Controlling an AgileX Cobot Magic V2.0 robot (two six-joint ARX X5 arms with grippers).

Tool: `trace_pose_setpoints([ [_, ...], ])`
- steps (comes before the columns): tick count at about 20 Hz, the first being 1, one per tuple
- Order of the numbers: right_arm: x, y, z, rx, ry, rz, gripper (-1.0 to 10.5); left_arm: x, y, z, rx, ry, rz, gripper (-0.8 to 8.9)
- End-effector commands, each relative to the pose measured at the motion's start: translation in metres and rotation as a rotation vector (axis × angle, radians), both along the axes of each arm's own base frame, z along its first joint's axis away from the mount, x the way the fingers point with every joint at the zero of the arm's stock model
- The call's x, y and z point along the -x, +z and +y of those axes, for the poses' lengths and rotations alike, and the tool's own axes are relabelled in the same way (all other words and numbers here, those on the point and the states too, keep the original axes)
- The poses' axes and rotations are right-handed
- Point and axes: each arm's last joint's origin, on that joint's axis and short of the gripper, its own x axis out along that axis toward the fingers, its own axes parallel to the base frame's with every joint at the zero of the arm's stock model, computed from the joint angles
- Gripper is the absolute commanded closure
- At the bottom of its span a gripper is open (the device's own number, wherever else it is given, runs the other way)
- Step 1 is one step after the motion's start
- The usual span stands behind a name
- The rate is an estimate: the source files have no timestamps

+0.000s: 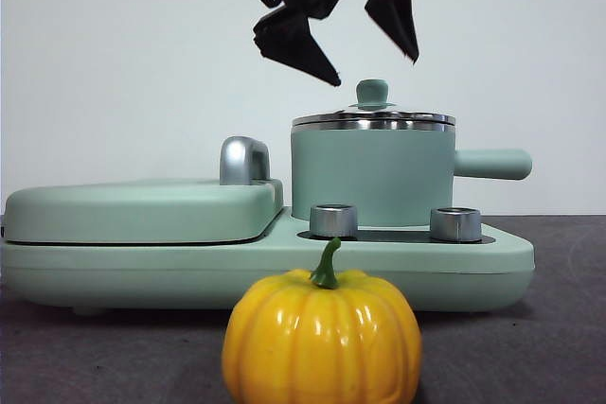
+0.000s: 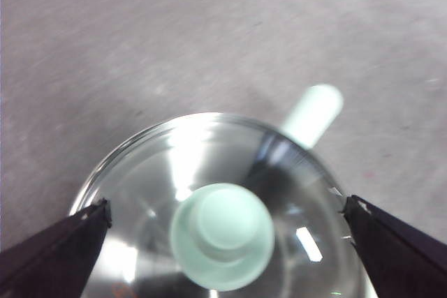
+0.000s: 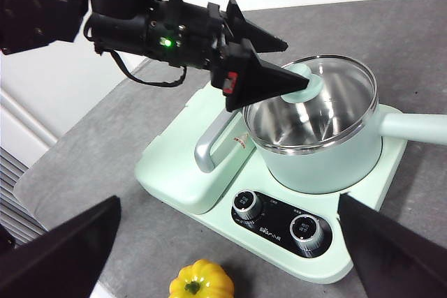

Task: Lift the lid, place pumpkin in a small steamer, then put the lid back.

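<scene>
My left gripper (image 1: 377,71) hangs with jaws spread just above the lid (image 1: 373,120) on the small steamer (image 1: 371,177); I should descend centred on its knob (image 2: 222,235) and pinch squarely, the pumpkin (image 1: 322,338) waiting nearer.

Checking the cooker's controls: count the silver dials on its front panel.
2. The left dial and right dial sit side by side on the black panel below the small steamer. None looks hidden.

Lid (image 3: 312,106): clear glass, shiny steel rim, matt mint knob.
Small steamer (image 1: 371,177): smooth matt mint, polished steel rim.
Pumpkin (image 1: 322,340): glossy yellow-orange.
Desk (image 3: 140,242): matt grey cloth.
</scene>
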Motion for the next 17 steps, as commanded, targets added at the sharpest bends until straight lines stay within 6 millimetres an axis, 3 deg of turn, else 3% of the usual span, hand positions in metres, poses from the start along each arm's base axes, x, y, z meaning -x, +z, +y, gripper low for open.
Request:
trace_pose_setpoints([
  [1,0.001,0.006,0.0,0.004,0.002,-0.027,4.5,-0.004,-0.003,-0.01,-0.001,-0.013,-0.018,2.57],
  [7,0.001,0.006,0.0,0.004,0.001,-0.027,4.5,-0.008,-0.014,-0.014,-0.018,-0.014,0.002,2.61],
  [12,0.001,0.006,0.0,0.006,-0.002,-0.027,4.5,-0.008,-0.013,-0.015,-0.012,-0.017,-0.008,4.6],
  [17,0.001,0.006,0.0,0.006,-0.002,-0.027,4.5,-0.005,-0.013,-0.019,-0.043,-0.061,-0.044,5.08],
])
